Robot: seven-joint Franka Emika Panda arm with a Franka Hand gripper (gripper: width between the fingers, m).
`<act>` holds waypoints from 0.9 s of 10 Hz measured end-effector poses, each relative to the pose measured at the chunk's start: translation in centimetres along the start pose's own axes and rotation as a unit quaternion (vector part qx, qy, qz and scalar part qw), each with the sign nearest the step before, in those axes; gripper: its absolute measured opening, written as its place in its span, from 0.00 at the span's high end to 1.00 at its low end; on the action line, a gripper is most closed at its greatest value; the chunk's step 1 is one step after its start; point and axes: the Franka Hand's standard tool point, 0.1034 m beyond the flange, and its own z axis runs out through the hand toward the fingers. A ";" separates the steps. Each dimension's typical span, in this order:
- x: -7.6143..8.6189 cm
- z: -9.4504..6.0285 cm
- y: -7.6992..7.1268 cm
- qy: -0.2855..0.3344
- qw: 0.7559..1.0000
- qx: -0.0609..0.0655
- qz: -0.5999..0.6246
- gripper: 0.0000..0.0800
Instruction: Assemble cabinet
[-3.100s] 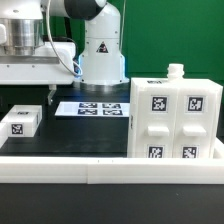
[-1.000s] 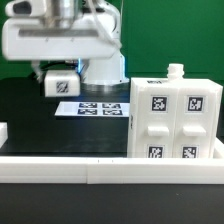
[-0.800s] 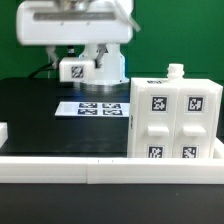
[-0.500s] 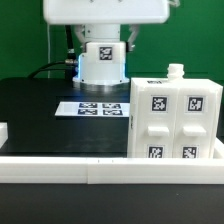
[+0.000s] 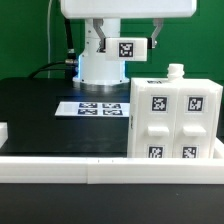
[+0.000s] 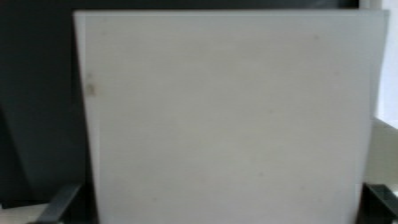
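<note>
The cabinet (image 5: 175, 118) is a large white box with square tags on its face and a small knob on top; it stands at the exterior view's right. My gripper (image 5: 128, 40) hangs above the table, just left of the cabinet's top, and is shut on a small white tagged block (image 5: 127, 48). The block is lifted well clear of the table. In the wrist view the block's plain white face (image 6: 222, 110) fills most of the frame, with the dark fingertips (image 6: 68, 205) at its sides. Part of the cabinet shows at the wrist view's right edge.
The marker board (image 5: 95, 107) lies flat on the black table behind the middle. The arm's white base (image 5: 100, 68) stands behind it. A white rail (image 5: 90, 172) runs along the front edge, and a white piece (image 5: 3, 131) shows at the left edge.
The small tagged block was taken from the table at the exterior view's left. My gripper has carried it up and steadily to the right, toward the cabinet.
</note>
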 end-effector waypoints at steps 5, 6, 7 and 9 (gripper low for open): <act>1.8 -0.5 -4.5 0.010 1.000 0.007 0.012 0.30; 2.7 -0.6 -5.5 0.015 1.000 0.008 0.007 0.30; 3.4 -0.4 -6.0 0.018 1.000 0.008 0.004 0.30; 3.9 0.5 -6.6 0.015 1.000 0.007 -0.005 0.30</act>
